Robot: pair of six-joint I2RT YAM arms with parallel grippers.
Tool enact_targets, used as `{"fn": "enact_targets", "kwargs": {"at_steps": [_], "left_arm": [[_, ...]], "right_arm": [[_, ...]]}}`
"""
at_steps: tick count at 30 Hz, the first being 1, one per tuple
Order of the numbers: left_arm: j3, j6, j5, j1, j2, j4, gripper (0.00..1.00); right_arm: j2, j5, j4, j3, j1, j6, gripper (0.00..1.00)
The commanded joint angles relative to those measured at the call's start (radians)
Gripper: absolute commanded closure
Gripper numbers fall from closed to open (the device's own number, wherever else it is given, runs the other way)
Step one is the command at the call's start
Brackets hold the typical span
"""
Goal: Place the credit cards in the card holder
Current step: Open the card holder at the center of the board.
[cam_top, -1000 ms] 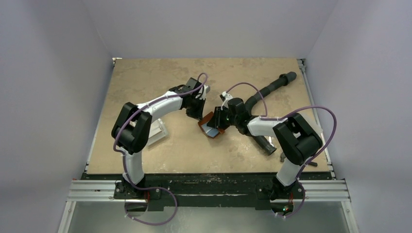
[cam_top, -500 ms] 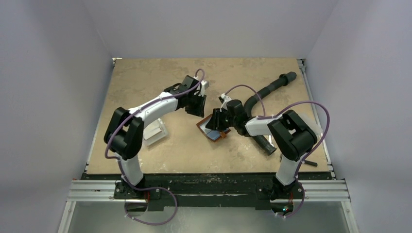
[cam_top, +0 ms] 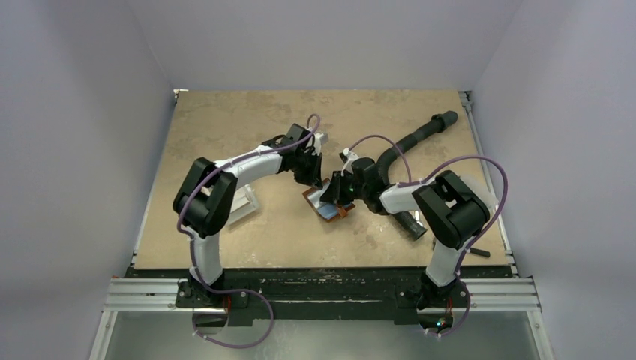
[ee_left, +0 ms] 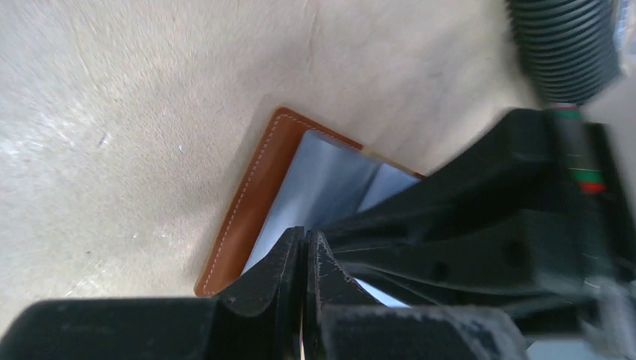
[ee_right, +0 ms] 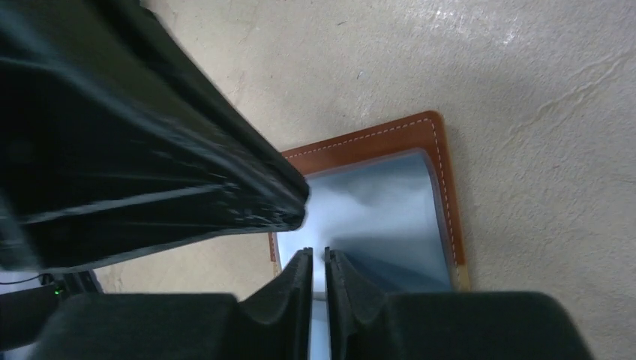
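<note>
Seen from above, the open card holder (cam_top: pixel 328 208) lies on the table (cam_top: pixel 225 120) with the left gripper (cam_top: pixel 316 182) at its far edge and the right gripper (cam_top: pixel 334 196) over it; the left wrist view shows the left jaws clenched tight above its grey lining; the right wrist view shows a slim slit between the right jaws, and I cannot tell whether they pinch anything.

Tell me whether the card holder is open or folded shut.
Open: the card holder lies spread on the table, its grey-blue inside facing up, framed by its brown stitched border in both wrist views.
</note>
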Motion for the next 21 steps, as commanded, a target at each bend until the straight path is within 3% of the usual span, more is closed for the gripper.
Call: {"fn": "enact_targets", "kwargs": {"at_steps": [1,7,14,19,21], "left_arm": [[0.0,-0.037,0.051,0.004,0.054,0.038,1.0],[0.022,-0.03,0.004,0.004,0.116,-0.008,1.0],[0.043,-0.024,-0.037,0.004,0.15,-0.048,1.0],[0.045,-0.025,-0.034,0.004,0.15,-0.05,1.0],[0.044,-0.025,-0.036,0.004,0.148,-0.051,1.0]], "right_arm": [[-0.021,-0.01,0.017,-0.025,-0.004,-0.011,0.86],[-0.078,0.004,-0.035,-0.044,-0.005,-0.033,0.89],[-0.224,0.002,-0.111,-0.088,0.006,-0.024,0.7],[-0.241,-0.039,-0.035,-0.173,0.009,0.025,0.69],[-0.216,-0.035,0.003,-0.214,0.009,0.051,0.74]]}}
